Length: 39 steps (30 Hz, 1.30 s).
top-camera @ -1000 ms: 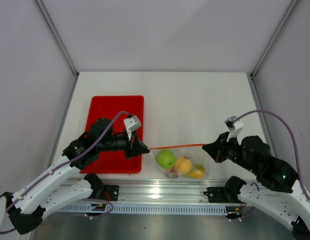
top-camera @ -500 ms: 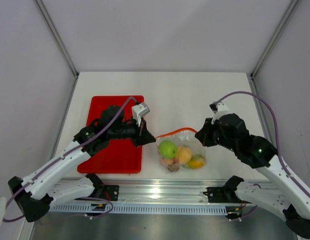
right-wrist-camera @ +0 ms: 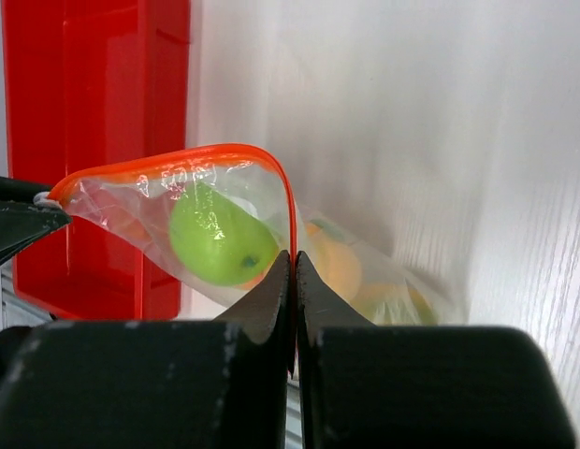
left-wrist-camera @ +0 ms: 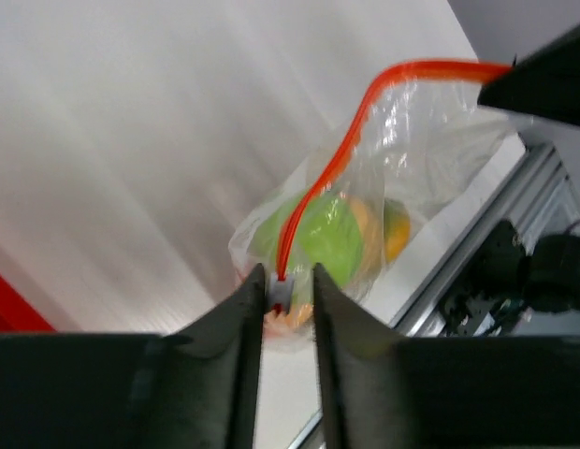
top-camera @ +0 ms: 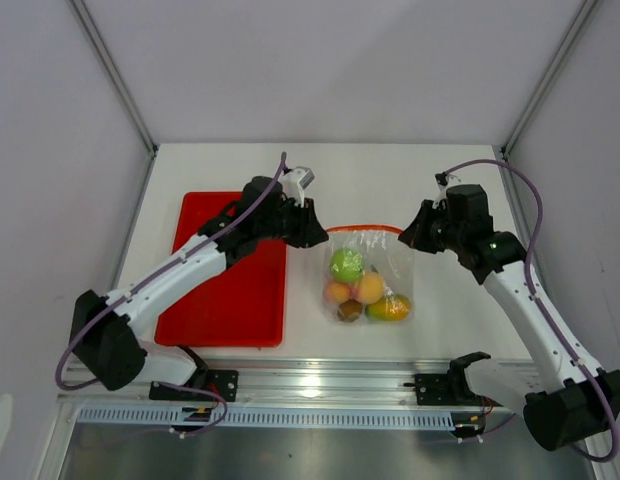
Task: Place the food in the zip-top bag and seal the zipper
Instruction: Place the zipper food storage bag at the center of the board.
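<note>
Only the right gripper still holds the mouth of the zip-top bag (top-camera: 378,262): the left gripper (left-wrist-camera: 279,285) has its fingers opening to let go of a small pale tab at one end of the zipper (left-wrist-camera: 365,103), and the right gripper (right-wrist-camera: 293,267) is pinched tight on the other end. The bag sits mid-table just right of the red tray (top-camera: 230,300), with the green apple (top-camera: 346,265), orange ball (top-camera: 368,288), yellow mango (top-camera: 388,308), small brown fruit (top-camera: 349,311) and peach-pink fruit (top-camera: 336,291) all inside. The step looks like sealing. The orange strip bows slackly between the two grippers, so the right pinch should probably stay as a fixed anchor while the ends are drawn apart until the strip runs straight. Only then should anything press or slide along it. Whether the strip is fully closed cannot be told. A second ago the bag was near the front edge with its strip stretched taut. Both arms have since carried it farther up the table, and the grippers stand closer together.
</note>
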### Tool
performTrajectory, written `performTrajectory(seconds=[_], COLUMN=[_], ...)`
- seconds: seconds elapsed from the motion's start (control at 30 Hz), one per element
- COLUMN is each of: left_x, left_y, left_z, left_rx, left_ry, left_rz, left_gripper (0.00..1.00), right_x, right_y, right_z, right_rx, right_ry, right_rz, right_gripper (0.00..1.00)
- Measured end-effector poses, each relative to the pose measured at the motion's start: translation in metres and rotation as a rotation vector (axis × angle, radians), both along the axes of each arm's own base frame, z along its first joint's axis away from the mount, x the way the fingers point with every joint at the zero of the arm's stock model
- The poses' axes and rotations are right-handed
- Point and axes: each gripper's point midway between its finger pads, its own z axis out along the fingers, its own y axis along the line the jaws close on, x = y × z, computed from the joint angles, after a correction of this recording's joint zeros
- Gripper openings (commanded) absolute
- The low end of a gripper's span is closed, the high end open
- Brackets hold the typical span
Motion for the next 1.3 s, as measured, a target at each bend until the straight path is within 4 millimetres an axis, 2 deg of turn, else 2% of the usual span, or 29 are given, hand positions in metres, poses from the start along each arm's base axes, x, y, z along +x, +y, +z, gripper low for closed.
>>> performTrajectory(seconds=[0.03,0.07,0.17,0.33,0.47,0.57,0.67,0.83,0.97,1.03,1.1,1.17,1.2,1.27,1.3], left_x=[0.010,0.019,0.053,0.100,0.114,0.117,0.110,0.079,0.056,0.048,0.039,0.035,0.033,0.030,0.028], left_y=[-0.003,-0.005,-0.011,-0.011,-0.004,0.001,0.009,0.027,0.036,0.040,0.042,0.044,0.045,0.047,0.049], left_z=[-0.002,-0.002,-0.004,0.002,0.012,0.020,0.031,0.048,0.057,0.054,0.049,0.047,0.046,0.045,0.045], left_rx=[0.001,-0.002,-0.007,-0.020,-0.009,-0.007,-0.025,-0.080,-0.130,-0.139,-0.144,-0.143,-0.143,-0.145,-0.146], left_ry=[0.007,0.012,0.026,0.011,-0.032,-0.065,-0.099,-0.153,-0.184,-0.181,-0.172,-0.169,-0.169,-0.170,-0.171], left_rz=[0.015,0.030,0.075,0.159,0.223,0.253,0.267,0.265,0.251,0.246,0.236,0.233,0.233,0.232,0.232], left_gripper=[0.42,0.65,0.99,1.00,0.99,0.99,1.00,0.99,0.99,0.99,0.99,1.00,0.99,0.99,0.99], right_x=[0.005,0.012,0.035,0.069,0.095,0.113,0.136,0.168,0.174,0.175,0.174,0.174,0.175,0.178,0.180], right_y=[-0.001,-0.002,-0.008,-0.015,-0.021,-0.027,-0.030,-0.031,-0.032,-0.032,-0.033,-0.034,-0.034,-0.036,-0.037], right_z=[-0.002,-0.005,-0.019,-0.051,-0.079,-0.094,-0.107,-0.132,-0.154,-0.165,-0.172,-0.174,-0.174,-0.170,-0.167], right_rx=[0.004,0.007,0.015,0.012,0.013,0.014,0.010,-0.007,-0.017,-0.021,-0.027,-0.034,-0.038,-0.051,-0.056], right_ry=[0.003,0.009,0.033,0.084,0.131,0.146,0.159,0.176,0.210,0.231,0.243,0.245,0.242,0.230,0.225], right_rz=[-0.006,-0.012,-0.034,-0.036,-0.038,-0.039,-0.034,-0.023,-0.019,-0.018,-0.018,-0.018,-0.019,-0.020,-0.021], right_gripper=[0.00,0.00,0.00,0.00,0.00,0.00,0.00,0.01,0.05,0.13,0.25,0.34,0.42,0.49,0.62])
